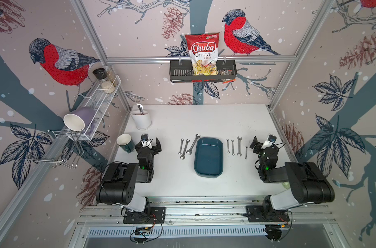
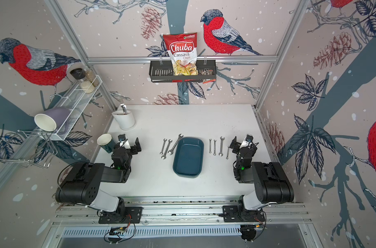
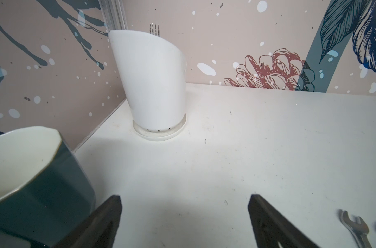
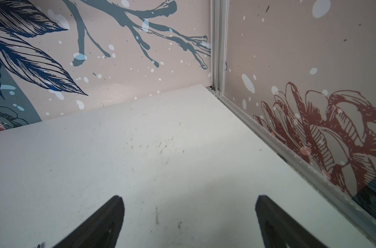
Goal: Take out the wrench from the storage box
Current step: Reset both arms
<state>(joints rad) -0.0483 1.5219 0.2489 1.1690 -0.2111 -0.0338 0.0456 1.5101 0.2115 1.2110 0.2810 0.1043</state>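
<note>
Surface: white table (image 1: 204,120), enclosed by walls printed with birds and pine cones
Storage box: dark teal storage box (image 1: 209,156) at mid-table between the two arms; floor bare in both top views, no wrench visible inside
Left wrench group: three wrenches (image 1: 185,149) on the table beside the box; the longest lies along its far corner, contact cannot be determined
Right wrench group: four wrenches (image 1: 239,146) in a row, apart from the box
Left gripper: left gripper (image 3: 185,199) released, jaws spread, empty, near the green mug (image 1: 124,142)
Right gripper: right gripper (image 4: 189,198) released, jaws spread, empty, over bare table
Step in hand: removal judged complete; arms parked
Next move: verify the box is empty; no further grasp appears necessary
</note>
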